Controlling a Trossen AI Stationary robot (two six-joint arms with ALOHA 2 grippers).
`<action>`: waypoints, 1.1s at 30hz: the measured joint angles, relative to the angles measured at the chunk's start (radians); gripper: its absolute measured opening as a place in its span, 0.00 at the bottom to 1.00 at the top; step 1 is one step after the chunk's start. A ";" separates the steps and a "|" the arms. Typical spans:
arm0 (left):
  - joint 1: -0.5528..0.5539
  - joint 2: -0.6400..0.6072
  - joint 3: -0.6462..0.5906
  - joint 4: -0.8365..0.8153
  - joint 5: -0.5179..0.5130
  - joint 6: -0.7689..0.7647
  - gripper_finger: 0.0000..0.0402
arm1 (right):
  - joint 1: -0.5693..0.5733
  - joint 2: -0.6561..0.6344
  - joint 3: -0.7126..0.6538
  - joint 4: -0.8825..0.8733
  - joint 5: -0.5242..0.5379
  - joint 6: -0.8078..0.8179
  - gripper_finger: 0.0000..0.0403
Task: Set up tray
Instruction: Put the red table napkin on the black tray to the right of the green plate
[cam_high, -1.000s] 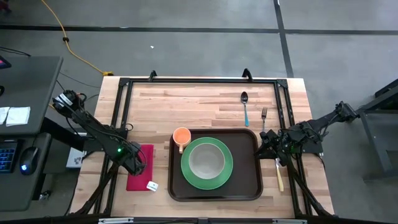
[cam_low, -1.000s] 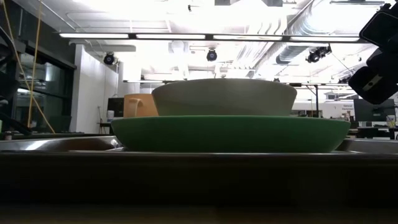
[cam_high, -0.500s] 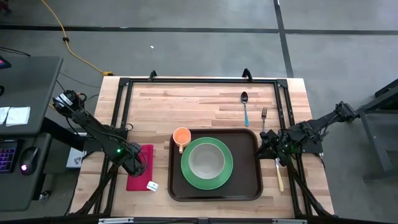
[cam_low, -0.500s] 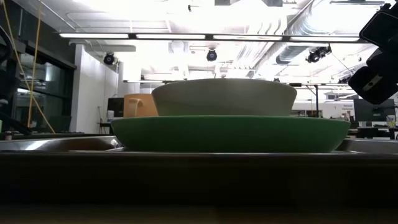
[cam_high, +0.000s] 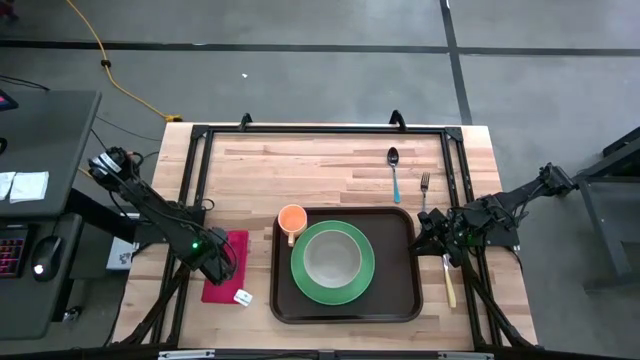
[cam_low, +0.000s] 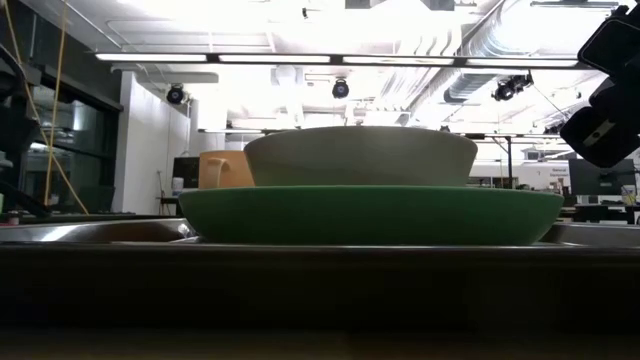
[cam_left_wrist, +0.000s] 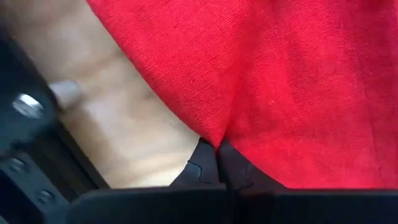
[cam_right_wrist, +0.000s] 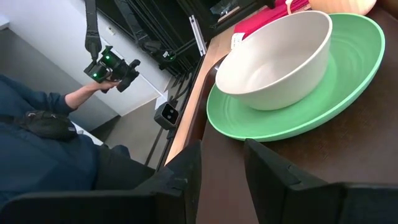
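The tray (cam_high: 346, 264) lies flat on the table (cam_high: 320, 170), toward its 6 o'clock edge and a little to the 3 o'clock side of centre. A green plate (cam_high: 333, 263) sits on the tray, and a pale bowl (cam_high: 332, 258) stands upright in the middle of the plate. An orange cup (cam_high: 292, 219) stands at the tray's 10 o'clock corner, just beside the plate's rim.

In the low view the bowl (cam_low: 360, 155) rises above the plate (cam_low: 370, 215), with the cup (cam_low: 222, 170) behind them toward 9 o'clock.

The left gripper (cam_high: 216, 262) is down on a red cloth (cam_high: 228, 270) that lies on the table at 9 o'clock from the tray, apart from it. The left wrist view shows its fingers (cam_left_wrist: 202, 171) clenched together, pinching an edge of the cloth (cam_left_wrist: 280, 87) between their tips. A small white tag (cam_high: 243, 297) lies at the cloth's 5 o'clock corner.

The right gripper (cam_high: 432, 232) hangs at the tray's 3 o'clock rim, near its 2 o'clock corner. In the right wrist view its fingers (cam_right_wrist: 186, 171) stand apart over the dark tray (cam_right_wrist: 348, 149), holding nothing, with the bowl (cam_right_wrist: 273, 59) and plate (cam_right_wrist: 298, 93) ahead of them.

A spoon (cam_high: 394, 172) with a blue handle and a fork (cam_high: 424, 188) lie side by side on the table at 1 o'clock from the tray. A knife (cam_high: 449, 282) with a pale handle lies just off the tray's 3 o'clock edge.

Beyond the table's edge, the right wrist view shows a person's hand (cam_right_wrist: 102, 78) holding a dark device.
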 joint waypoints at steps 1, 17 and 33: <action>0.000 0.000 0.007 -0.020 -0.012 0.000 0.03 | 0.000 0.000 0.000 0.000 0.000 0.000 0.25; 0.000 -0.003 0.163 -0.130 -0.144 0.001 0.03 | 0.000 0.000 0.000 0.000 -0.001 -0.003 0.25; 0.000 -0.005 0.407 -0.443 -0.199 0.019 0.03 | 0.000 0.000 0.000 0.000 -0.001 -0.003 0.25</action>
